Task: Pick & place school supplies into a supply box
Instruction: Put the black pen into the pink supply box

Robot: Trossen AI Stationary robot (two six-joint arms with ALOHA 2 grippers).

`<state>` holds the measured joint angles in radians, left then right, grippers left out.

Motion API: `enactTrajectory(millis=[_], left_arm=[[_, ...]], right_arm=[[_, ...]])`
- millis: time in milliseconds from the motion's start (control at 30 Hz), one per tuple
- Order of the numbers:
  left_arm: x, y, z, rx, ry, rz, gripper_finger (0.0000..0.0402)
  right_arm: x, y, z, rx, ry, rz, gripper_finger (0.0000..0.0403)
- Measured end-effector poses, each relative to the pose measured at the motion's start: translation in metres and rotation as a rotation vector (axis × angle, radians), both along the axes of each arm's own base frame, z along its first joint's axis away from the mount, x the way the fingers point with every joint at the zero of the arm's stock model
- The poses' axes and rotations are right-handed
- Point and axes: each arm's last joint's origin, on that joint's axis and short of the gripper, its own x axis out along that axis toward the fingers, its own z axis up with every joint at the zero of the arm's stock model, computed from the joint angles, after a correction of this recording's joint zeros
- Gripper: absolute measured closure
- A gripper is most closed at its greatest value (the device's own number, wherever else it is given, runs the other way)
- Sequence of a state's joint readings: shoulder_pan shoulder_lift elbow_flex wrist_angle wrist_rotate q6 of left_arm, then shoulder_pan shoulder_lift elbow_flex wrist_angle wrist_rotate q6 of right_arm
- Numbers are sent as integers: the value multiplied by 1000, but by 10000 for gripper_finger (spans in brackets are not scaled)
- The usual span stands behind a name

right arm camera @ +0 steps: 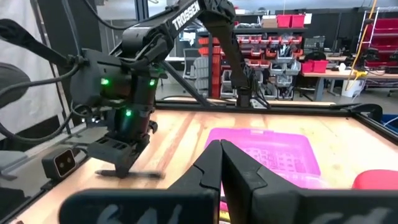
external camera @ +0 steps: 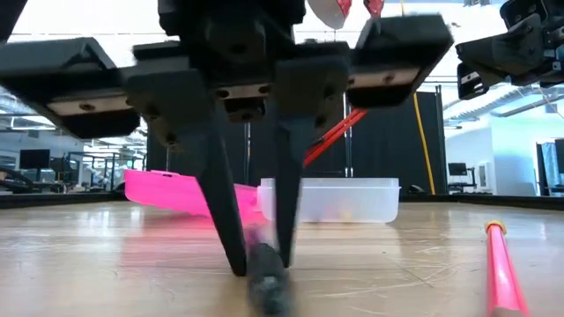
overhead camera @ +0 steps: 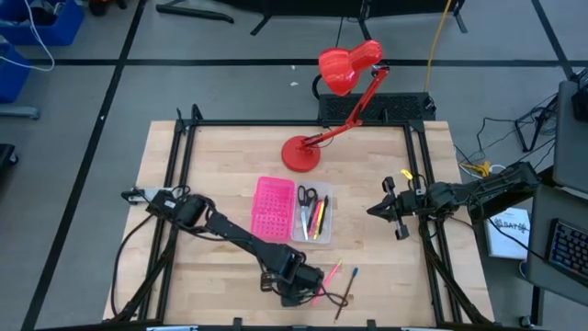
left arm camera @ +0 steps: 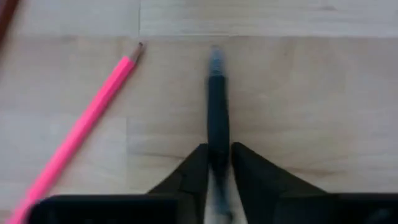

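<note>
High view: left gripper [overhead camera: 308, 283] low over the front edge of the table [overhead camera: 220, 165], among loose pens and pencils; fingers hidden under the wrist here. Supply box [overhead camera: 294, 210] open at table centre, pink half [overhead camera: 272, 210] on the left, clear half [overhead camera: 317, 213] on the right, with scissors [overhead camera: 305, 204] and several thin pens lying in the clear half. Pink pencil [overhead camera: 327, 278] and brown pencil with a blue end [overhead camera: 352, 273] just beside the left gripper. Red desk lamp [overhead camera: 335, 101] standing behind the box. Right gripper [overhead camera: 375, 211] raised at the right side, well apart from the box.

Low view: left gripper [external camera: 258, 261] down at the table surface, both fingers [external camera: 220, 202] closing around a black pen [external camera: 267, 280] lying on the wood. Pink pencil [external camera: 502, 269] on the table to one side. Box halves [external camera: 330, 199] farther back.

Left wrist view: fingertips [left arm camera: 193, 171] closing on the black pen [left arm camera: 217, 99], one on each side of its barrel. Pink pencil [left arm camera: 81, 127] lying slantwise beside it, not touching.

Right wrist view: right gripper [right arm camera: 221, 163] with fingers pressed together, holding nothing. Pink half of the box [right arm camera: 267, 152] ahead; left arm [right arm camera: 124, 99] bent down to the table beyond.
</note>
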<state>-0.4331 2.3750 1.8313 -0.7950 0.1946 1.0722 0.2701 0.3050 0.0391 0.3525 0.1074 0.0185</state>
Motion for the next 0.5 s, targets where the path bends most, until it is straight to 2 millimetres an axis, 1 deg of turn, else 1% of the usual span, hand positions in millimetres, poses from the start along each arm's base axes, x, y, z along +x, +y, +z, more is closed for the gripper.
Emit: enactTrajectory(millis=[100,133,200,267,400,500], left_arm=[[1,8,-1,-48,77,106,370],[1,9,-1,-61,96,144,379],[2,12,-1,-94,123,191,379],[3,12,-2,-128,136,198,373],[1,7,-2,-124,122,139,349],[-1,5,2,-92,100,117,359]], right_arm=[[0,0,0,-2,-2,-3,403],[0,0,0,-2,-2,-3,403],[0,0,0,-3,-2,-3,403],[0,0,0,-3,-2,-3,403],[0,0,0,-3,-1,-3,403],[0,0,0,-3,-1,-2,403]])
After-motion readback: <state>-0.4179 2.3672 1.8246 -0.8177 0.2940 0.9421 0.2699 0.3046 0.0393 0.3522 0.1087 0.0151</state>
